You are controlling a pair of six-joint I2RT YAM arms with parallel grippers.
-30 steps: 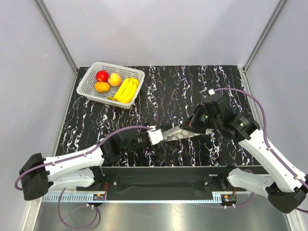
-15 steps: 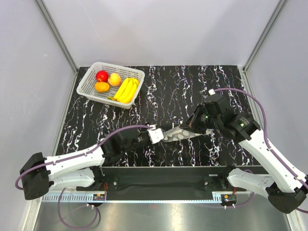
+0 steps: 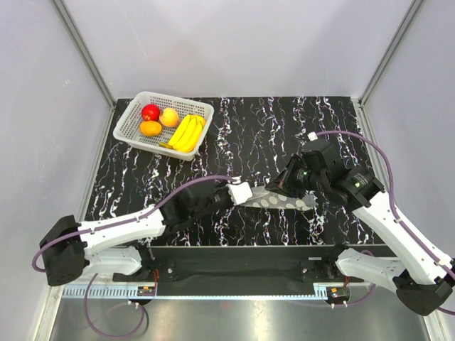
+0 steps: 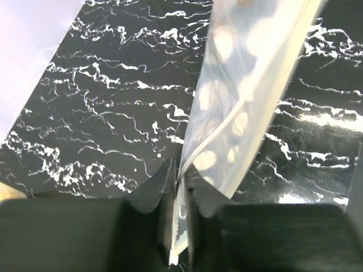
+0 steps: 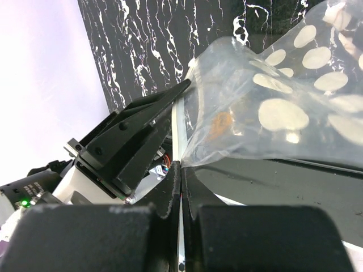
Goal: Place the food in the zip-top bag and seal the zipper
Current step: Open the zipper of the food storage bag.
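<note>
The clear zip-top bag [image 3: 284,201] with white dots hangs stretched between my two grippers over the near middle of the table. My left gripper [image 3: 249,195] is shut on its left edge, and the left wrist view shows film pinched in the left gripper [image 4: 181,190] with the bag [image 4: 244,85] rising away. The zipper appears as a pale strip [image 4: 272,96] along that edge. My right gripper [image 3: 281,186] is shut on the other side; the right gripper [image 5: 180,170] nips the bag [image 5: 283,113]. The food lies in the white basket: bananas [image 3: 186,133], red fruit [image 3: 150,112], orange fruit [image 3: 150,128], yellow-pink fruit [image 3: 169,117].
The white perforated basket [image 3: 202,108] stands at the far left corner of the black marbled table [image 3: 249,135]. Grey walls enclose the table on three sides. In the right wrist view the left gripper's black finger [image 5: 136,141] sits close beside the bag.
My left gripper moved right and closed on the bag's left edge. The bag now hangs flatter, with its dotted end pointing right under the right gripper. The right arm barely moved.
</note>
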